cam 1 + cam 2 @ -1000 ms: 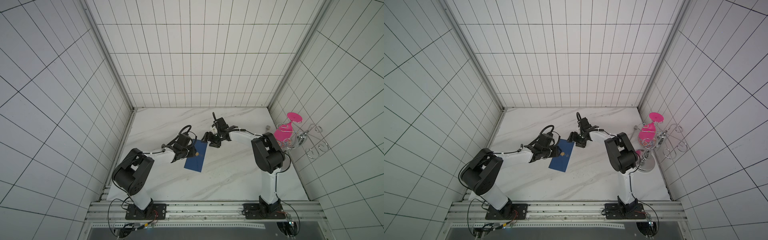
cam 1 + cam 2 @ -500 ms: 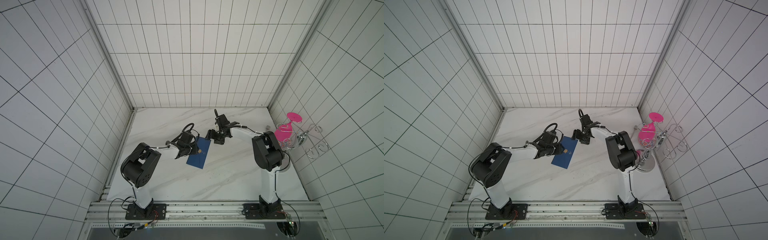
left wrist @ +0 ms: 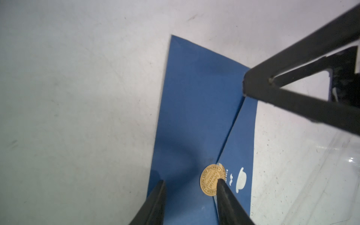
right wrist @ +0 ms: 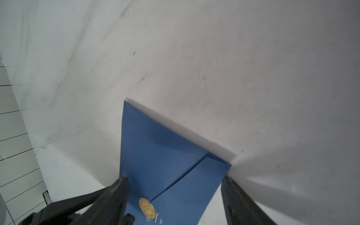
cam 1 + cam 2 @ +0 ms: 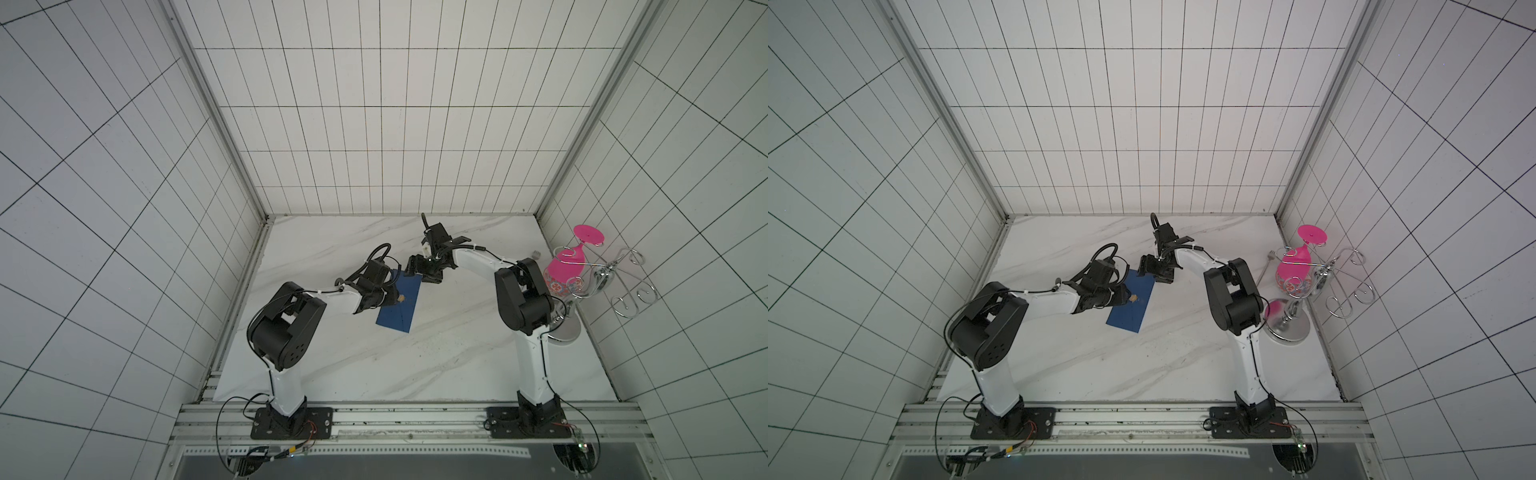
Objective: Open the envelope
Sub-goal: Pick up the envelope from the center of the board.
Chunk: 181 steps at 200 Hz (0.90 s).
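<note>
In both top views, the flat dark blue paper envelope [image 5: 400,309] [image 5: 1133,307] is seen lying on the white marble-patterned table [image 5: 332,374], its far end hidden beneath the right gripper [image 5: 420,275].

In the left wrist view, the left gripper [image 3: 191,182] is seen with jaws apart, one fingertip [image 3: 222,187] on the round gold seal [image 3: 208,179]. The envelope's near end is cut off.

In the right wrist view, the right gripper's jaws are spread wide astride the envelope. Contact cannot be determined.

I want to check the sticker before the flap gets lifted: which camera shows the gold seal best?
The left wrist view: there the gold seal is large and its lettering shows. The right wrist view catches it slanted and blurred at the edge; in both top views it is only a tan dot.
</note>
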Each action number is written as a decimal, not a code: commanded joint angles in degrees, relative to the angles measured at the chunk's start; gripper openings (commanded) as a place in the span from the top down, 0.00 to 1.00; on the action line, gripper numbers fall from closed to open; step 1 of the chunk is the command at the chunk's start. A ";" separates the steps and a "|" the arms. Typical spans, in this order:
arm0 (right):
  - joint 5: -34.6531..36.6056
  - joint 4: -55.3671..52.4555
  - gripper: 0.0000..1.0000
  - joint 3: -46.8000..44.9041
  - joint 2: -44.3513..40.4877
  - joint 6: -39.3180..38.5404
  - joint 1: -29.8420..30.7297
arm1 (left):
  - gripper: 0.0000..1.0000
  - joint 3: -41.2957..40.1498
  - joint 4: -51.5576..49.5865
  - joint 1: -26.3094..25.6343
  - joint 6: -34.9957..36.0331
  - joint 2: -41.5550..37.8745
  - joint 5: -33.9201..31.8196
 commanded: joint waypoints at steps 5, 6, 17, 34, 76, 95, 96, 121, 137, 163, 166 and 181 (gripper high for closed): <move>-5.30 2.21 0.22 -4.22 3.34 3.38 1.01 | 0.56 -1.12 -8.81 -0.29 0.20 5.50 -1.21; -5.57 2.42 0.22 -4.35 3.28 3.52 1.00 | 0.56 -1.13 -8.83 -0.26 0.21 5.52 -1.17; -7.93 5.94 0.22 -6.01 2.66 5.27 0.44 | 0.56 -0.81 -9.13 -0.31 0.36 6.04 -0.95; -12.00 11.62 0.22 -8.31 1.92 8.06 -0.45 | 0.56 -0.37 -9.19 -0.32 0.55 6.74 -0.63; -21.06 25.84 0.23 -12.33 1.73 15.17 -1.81 | 0.56 0.53 -9.83 -0.47 0.96 8.09 0.11; -22.54 29.46 0.24 -13.80 1.55 17.01 -2.00 | 0.56 0.70 -9.85 -0.57 1.09 8.26 0.10; -22.62 29.80 0.24 -13.93 1.55 17.10 -2.00 | 0.56 0.70 -9.88 -0.53 1.09 8.26 0.19; -23.59 34.91 0.24 -15.74 1.92 20.42 -1.84 | 0.56 0.88 -9.91 -0.53 1.13 8.42 0.34; -24.01 37.93 0.24 -16.75 2.08 22.54 -1.14 | 0.57 1.14 -10.11 -0.52 1.16 8.66 0.37; -23.10 39.10 0.25 -17.16 1.66 23.29 0.06 | 0.57 0.89 -9.99 -0.52 1.15 8.27 0.22; -22.95 39.10 0.25 -17.30 1.57 23.35 0.09 | 0.57 0.88 -9.95 -0.51 1.14 8.20 0.26; -22.39 39.50 0.28 -17.78 1.21 23.67 0.02 | 0.57 0.55 -9.78 -0.55 1.13 7.74 0.23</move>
